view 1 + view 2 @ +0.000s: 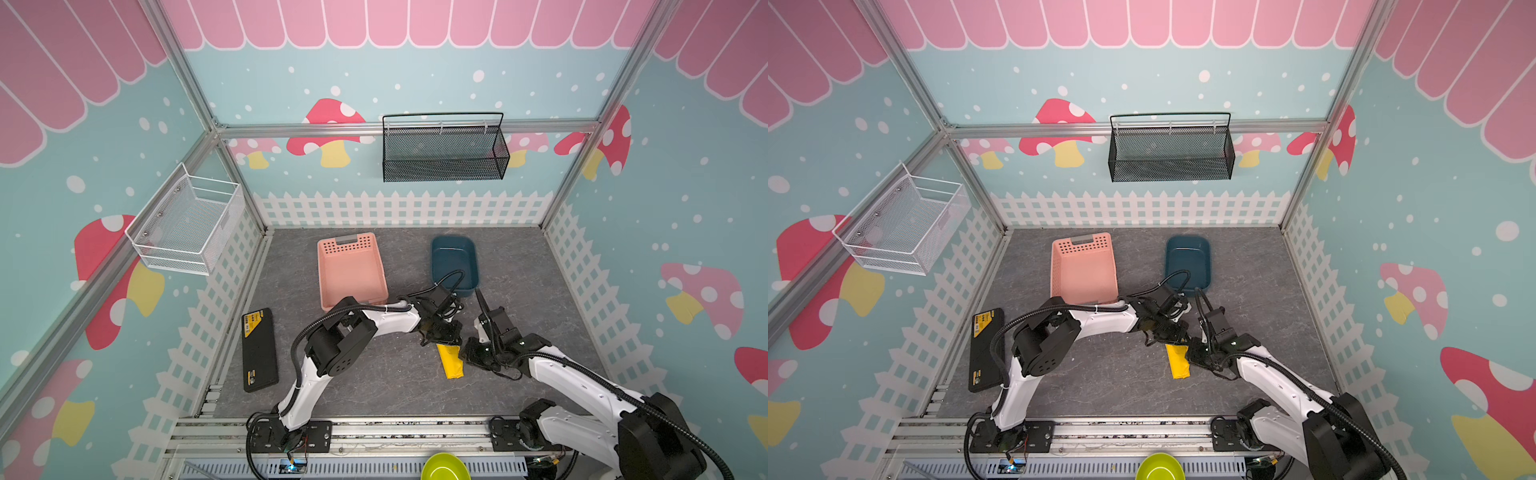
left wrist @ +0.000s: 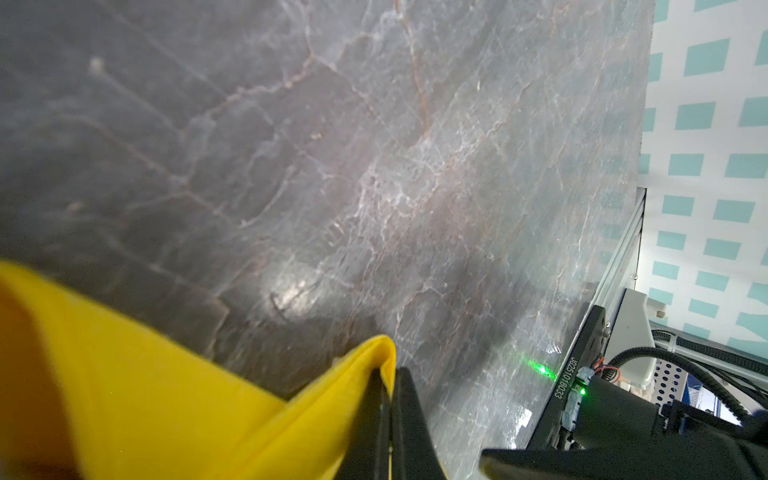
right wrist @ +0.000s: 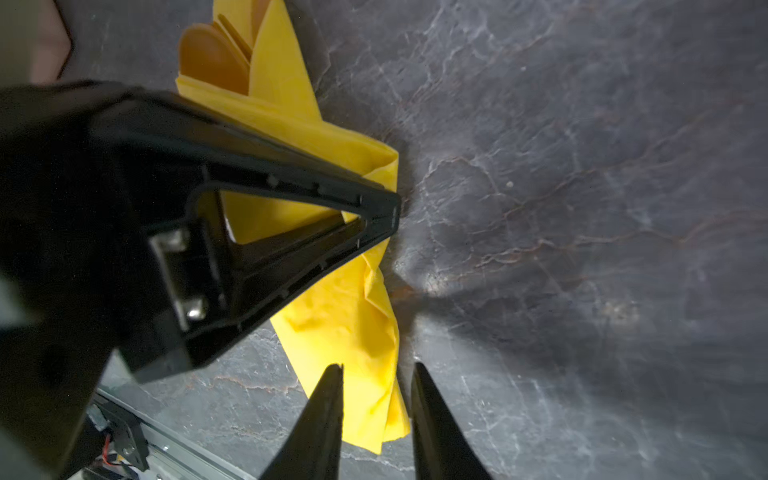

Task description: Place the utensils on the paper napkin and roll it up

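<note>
The grey worktop (image 1: 374, 386) is the biggest thing here. Two white arms reach in over it, the left arm (image 1: 390, 322) and the right arm (image 1: 582, 378). Their tips come close together near the middle. At the back sit a pink basket (image 1: 351, 270) and a blue tub (image 1: 453, 259). A black case (image 1: 259, 351) lies on the left side. The napkin (image 1: 450, 365) is a narrow yellow roll lying on the worktop between the two arm tips, and it shows in both top views (image 1: 1177, 365). The utensils (image 3: 212, 62) are tucked inside it. An orange spoon bowl peeks out of the end away from the right arm. The left fingers (image 2: 405, 415) are pressed together, pinching a fold of the napkin. The right fingers (image 3: 324, 415) stand a little apart at the other end of the roll.
</note>
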